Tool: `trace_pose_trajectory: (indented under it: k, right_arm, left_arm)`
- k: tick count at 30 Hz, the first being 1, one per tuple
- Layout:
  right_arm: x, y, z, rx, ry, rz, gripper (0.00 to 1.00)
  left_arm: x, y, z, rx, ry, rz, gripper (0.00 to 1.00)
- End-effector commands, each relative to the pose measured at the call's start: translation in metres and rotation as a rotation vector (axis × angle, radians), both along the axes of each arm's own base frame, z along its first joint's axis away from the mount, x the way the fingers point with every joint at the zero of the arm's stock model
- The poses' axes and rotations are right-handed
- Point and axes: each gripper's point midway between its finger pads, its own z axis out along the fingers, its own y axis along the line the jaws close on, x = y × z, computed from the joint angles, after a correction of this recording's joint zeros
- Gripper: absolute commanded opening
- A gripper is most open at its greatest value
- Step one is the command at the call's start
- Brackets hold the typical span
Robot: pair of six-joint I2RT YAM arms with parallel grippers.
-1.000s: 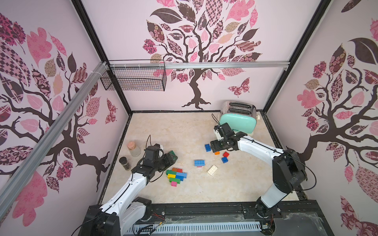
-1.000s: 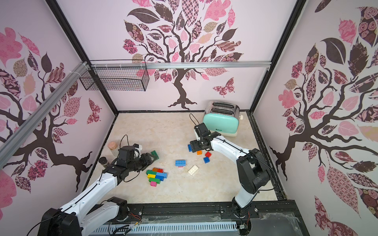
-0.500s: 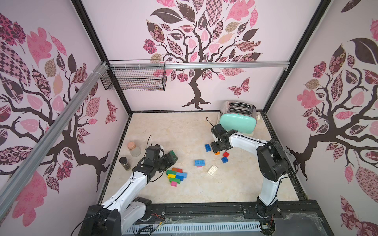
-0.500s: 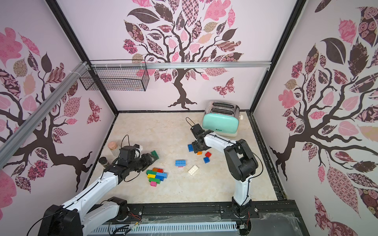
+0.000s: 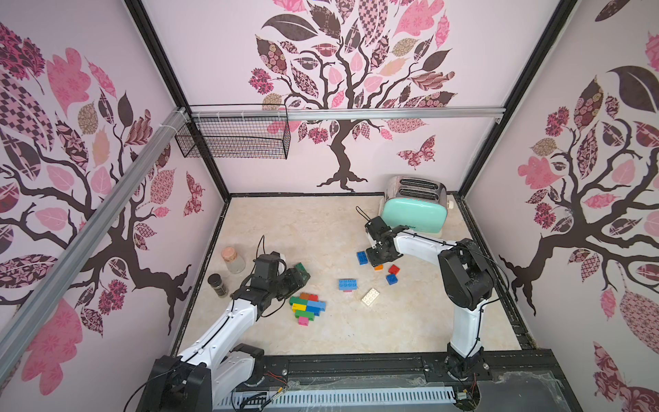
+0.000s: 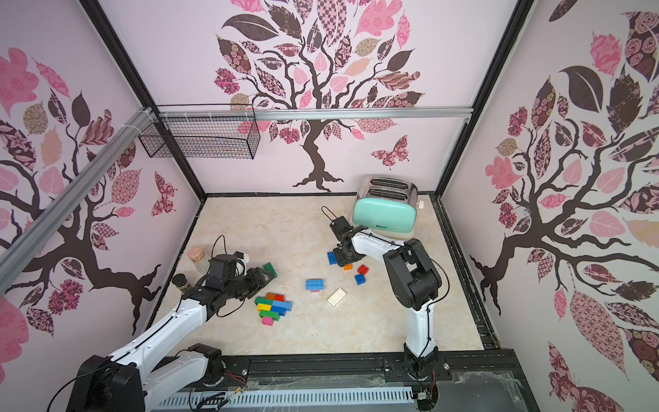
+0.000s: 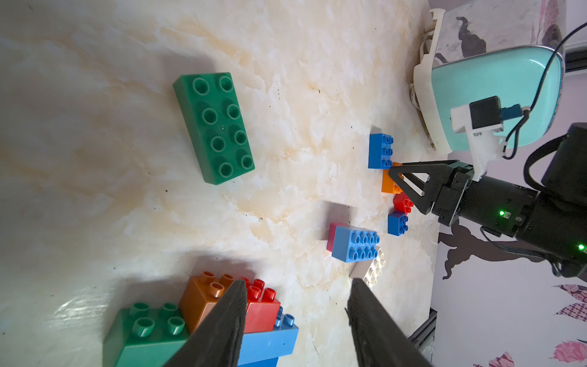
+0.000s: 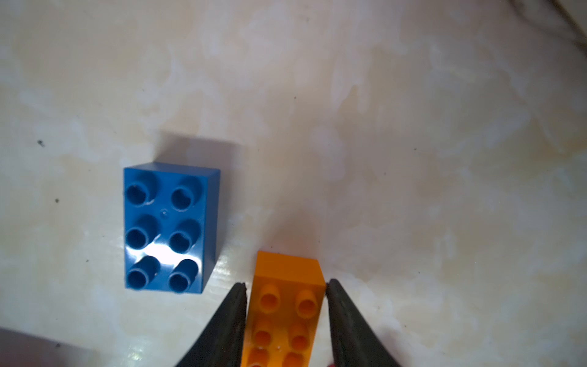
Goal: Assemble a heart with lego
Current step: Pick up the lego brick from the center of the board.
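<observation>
A flat cluster of joined lego bricks (image 5: 307,306) in green, yellow, blue, red, orange and pink lies left of centre. My left gripper (image 7: 297,286) hovers open over its red and blue edge, holding nothing. A loose green oblong brick (image 7: 213,127) lies just beyond it. My right gripper (image 8: 286,284) is down at the table, with its jaws either side of an orange brick (image 8: 286,270). A blue six-stud brick (image 8: 168,228) sits right beside it. Loose red (image 5: 393,269), small blue (image 5: 391,279), blue-on-pink (image 5: 348,284) and white (image 5: 370,296) bricks lie nearby.
A mint toaster (image 5: 413,214) stands at the back right, close behind the right arm. A cork-lidded jar (image 5: 233,258) and a dark-lidded jar (image 5: 217,284) stand by the left wall. A wire basket (image 5: 235,137) hangs high on the back left.
My right gripper has dropped onto the orange brick and is closing on it, the arm folding in. The left arm has not moved.
</observation>
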Motion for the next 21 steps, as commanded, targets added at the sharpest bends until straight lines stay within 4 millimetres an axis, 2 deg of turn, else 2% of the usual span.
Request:
trace_pose_trajectory:
  k: [1,7,12,18,21]
  right_arm:
    - [0.003,-0.002,0.003,-0.015,0.007,0.006,0.41]
    - [0.001,0.003,0.013,0.002,0.0,0.056,0.27]
    - [-0.007,0.018,0.04,0.072,-0.069,0.183,0.23]
    - [-0.044,0.052,0.07,0.109,-0.2,0.48,0.22]
    - [-0.073,0.068,0.076,0.136,-0.223,0.685,0.21]
  left_arm:
    - [0.004,-0.001,0.001,0.0,-0.019,-0.012,0.55]
    - [0.006,-0.003,0.002,-0.006,-0.018,-0.022,0.55]
    - [0.006,-0.01,0.003,-0.026,-0.003,-0.055,0.55]
    - [0.005,-0.026,0.005,-0.079,0.025,-0.133,0.54]
    - [0.002,-0.036,0.003,-0.1,0.04,-0.175,0.54]
